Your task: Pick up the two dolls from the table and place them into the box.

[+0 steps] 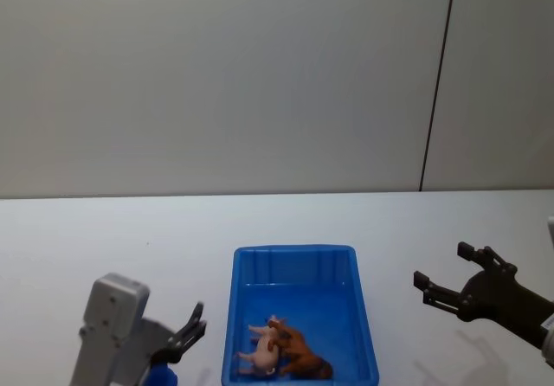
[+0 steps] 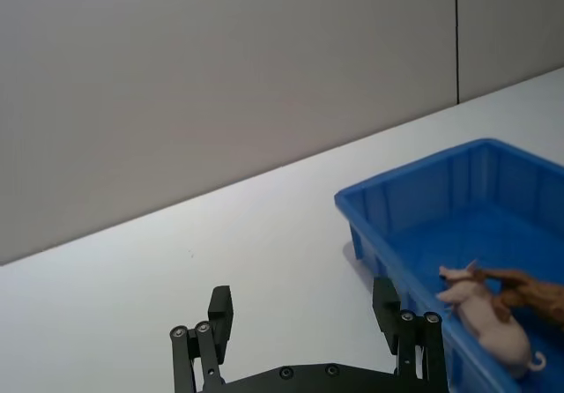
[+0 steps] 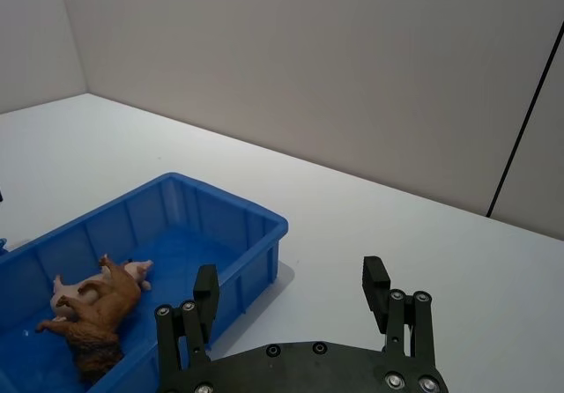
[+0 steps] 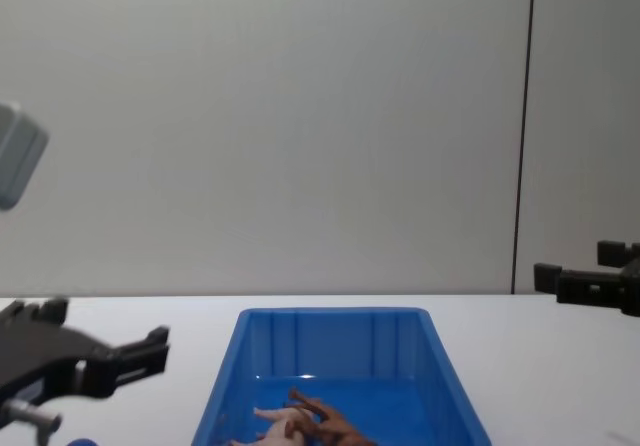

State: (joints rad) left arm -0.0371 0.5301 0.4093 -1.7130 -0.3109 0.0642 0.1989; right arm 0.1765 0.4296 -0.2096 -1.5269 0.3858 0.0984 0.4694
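You are looking at the end of the task, as I judge it. Both dolls are lying inside the blue box [image 1: 294, 269], near its front end: the pale pink animal [image 1: 262, 351] is lying on its side, and the brown lion [image 1: 303, 356] is lying right against it, touching it. Nothing of the task is waiting on the white table [image 1: 104, 230] around the box.

The left pincer [image 1: 194, 327] is hanging to the left of the box, close to its front corner; its fingers are standing apart and holding nothing. The right pincer [image 1: 443, 275] is hovering to the right of the box, well apart from it, and its fingers are also spread and empty.

So the placing step seems finished. The next move, I think, is asking only for a retreat: you are bringing both arms away from the box, taking care that the left one is not catching the rim while it is leaving.
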